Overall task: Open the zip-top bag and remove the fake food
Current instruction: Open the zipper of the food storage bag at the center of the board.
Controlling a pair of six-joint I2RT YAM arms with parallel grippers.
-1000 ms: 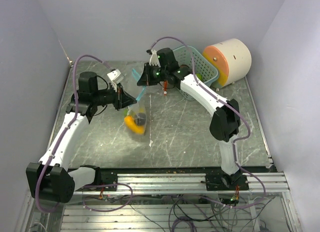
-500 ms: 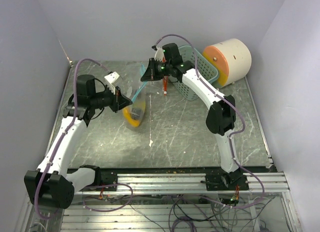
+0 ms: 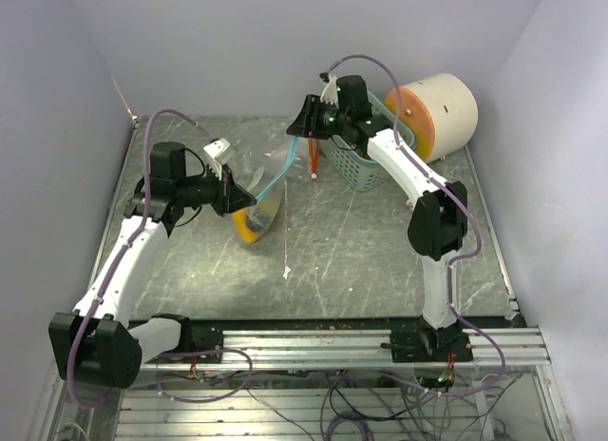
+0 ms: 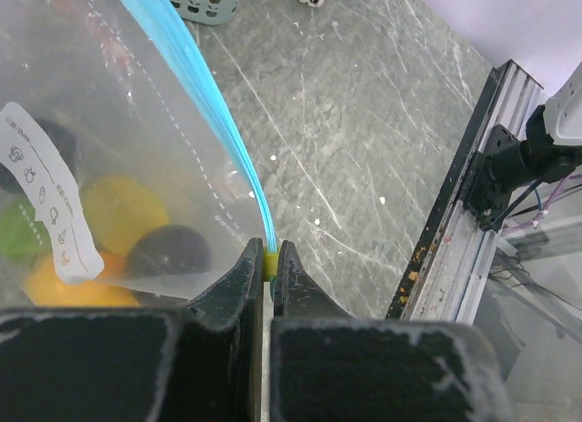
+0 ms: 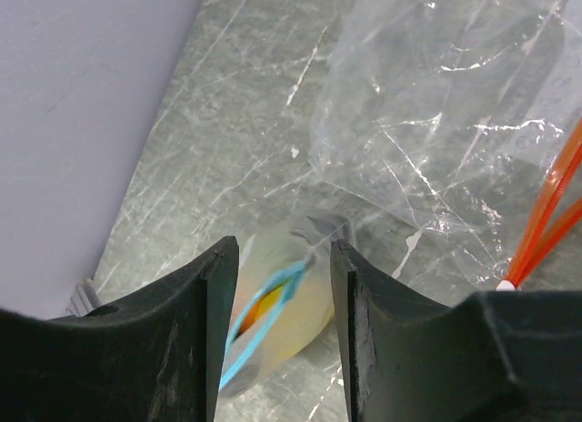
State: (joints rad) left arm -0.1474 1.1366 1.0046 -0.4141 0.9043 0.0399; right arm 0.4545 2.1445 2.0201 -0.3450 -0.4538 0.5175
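Your left end effector (image 4: 268, 258) is pressed together on the blue zip strip (image 4: 257, 213) of the zip-top bag (image 4: 109, 104). The fake food (image 4: 118, 213) sits inside the bag, just left of that pinch. Your right end effector (image 5: 284, 258) stands spread with nothing between, the bag below it.

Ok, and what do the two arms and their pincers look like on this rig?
Both the left arm and right arm have white tubular links joined by bulky black joint housings. A lilac cable loops loosely along each. Small green lights glow on the right arm's wrist. The left pincer and right pincer each have two matt black, grainy fingers with rounded tips.
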